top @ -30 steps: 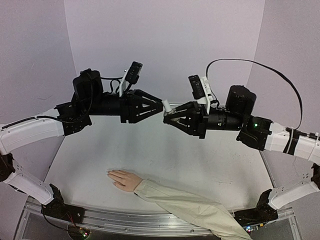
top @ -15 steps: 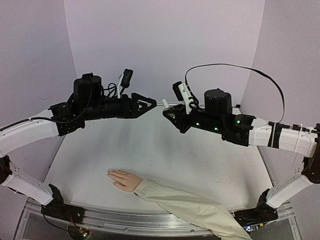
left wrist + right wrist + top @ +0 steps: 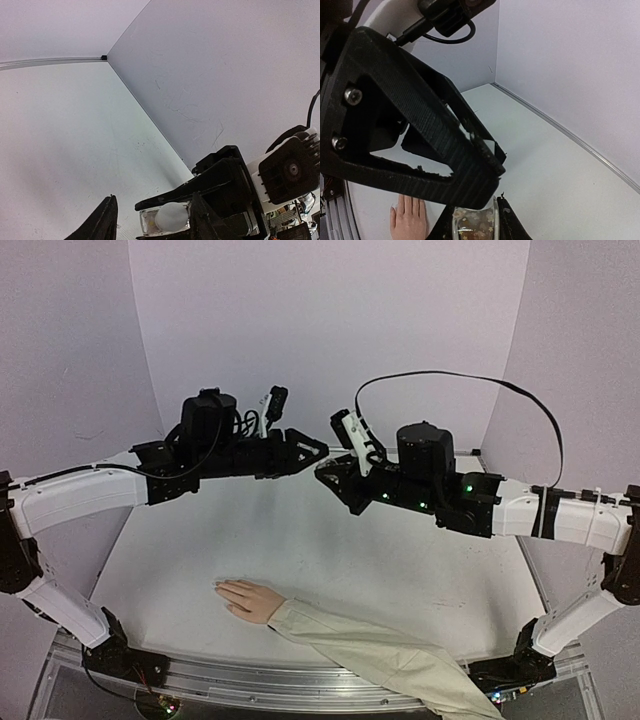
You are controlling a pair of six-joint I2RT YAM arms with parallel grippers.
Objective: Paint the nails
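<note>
My right gripper [image 3: 325,473] is clenched on the bottle [image 3: 472,220]. My left gripper [image 3: 320,450] straddles its cap [image 3: 171,216] unclamped, mid-frame. A misaligned squeeze could knock the bottle loose.

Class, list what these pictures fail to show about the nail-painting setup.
- nails on the mannequin hand: too small to tell from skin, top view.
- Top of the small clear bottle: hidden behind the left gripper, right wrist view.
- Left gripper's hold on the white cap: fingertips still apart on either side, left wrist view.
</note>
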